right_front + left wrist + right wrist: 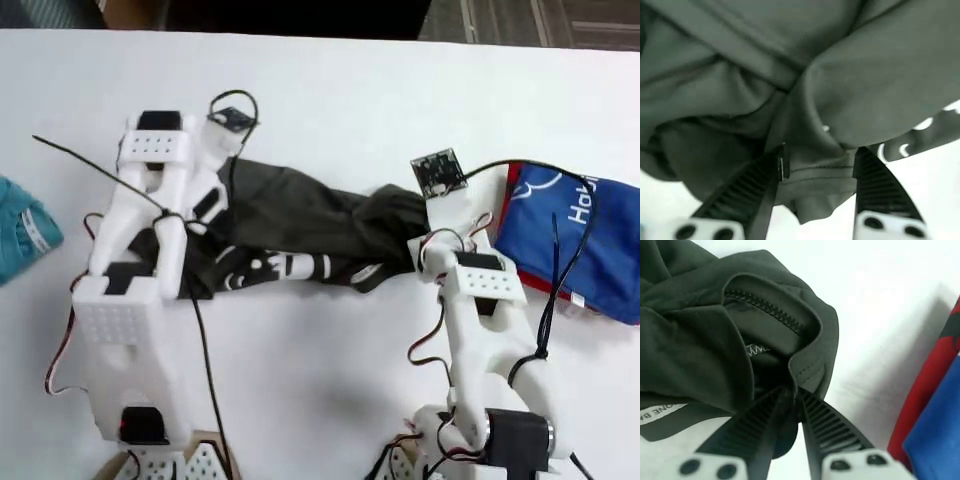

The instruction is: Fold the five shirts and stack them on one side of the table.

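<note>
Dark shirt (300, 215): bunched in long strip on worktop (330, 350), spanning both sets of fingers.
Right fingers (830, 430): closed on hem at one end, cloth pinched between tips; probably anchoring corner for spreading.
Left fingers (752, 192): parted, straddling thick fold, not clamped; cloth bulges between and beyond tips.
Blue shirt (580, 240): near right fingers, outer side, out of working area.
Teal shirt (25, 230): well beyond left fingers.

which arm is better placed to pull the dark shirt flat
Right, likely: the right gripper is shut on the dark shirt at a hem; the left gripper is open around a fold.
</note>
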